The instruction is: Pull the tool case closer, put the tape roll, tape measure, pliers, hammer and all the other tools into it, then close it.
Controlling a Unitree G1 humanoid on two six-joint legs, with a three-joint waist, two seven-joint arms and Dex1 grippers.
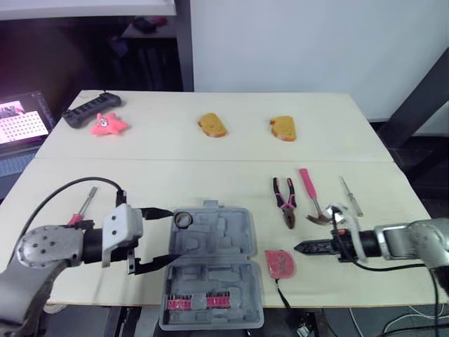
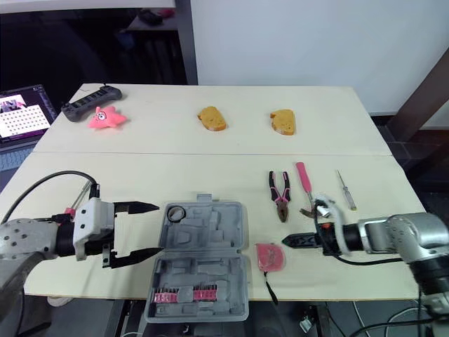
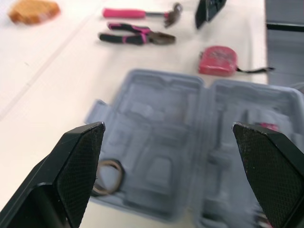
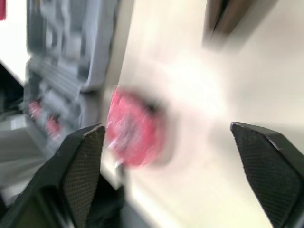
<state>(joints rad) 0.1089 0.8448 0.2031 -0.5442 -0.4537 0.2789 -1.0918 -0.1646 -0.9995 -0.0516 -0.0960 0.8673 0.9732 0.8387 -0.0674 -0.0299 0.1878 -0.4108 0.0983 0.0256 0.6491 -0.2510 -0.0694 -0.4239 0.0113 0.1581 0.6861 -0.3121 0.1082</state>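
Left gripper (image 1: 168,235): fingers wide open, empty, at open tool case (image 1: 224,246) edge | right gripper (image 1: 302,247): fingers apart, empty, beside tape measure (image 1: 281,263) on table (image 1: 210,161).

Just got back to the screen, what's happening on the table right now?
The grey plastic tool case lies open at the near edge of the pale table, with the dark tape roll in its far left corner. The left gripper is open at the case's left edge, holding nothing. The right gripper, also open, points at the pink tape measure just right of the case. The pink-handled pliers, pink-handled hammer and slim screwdriver lie outside the case.
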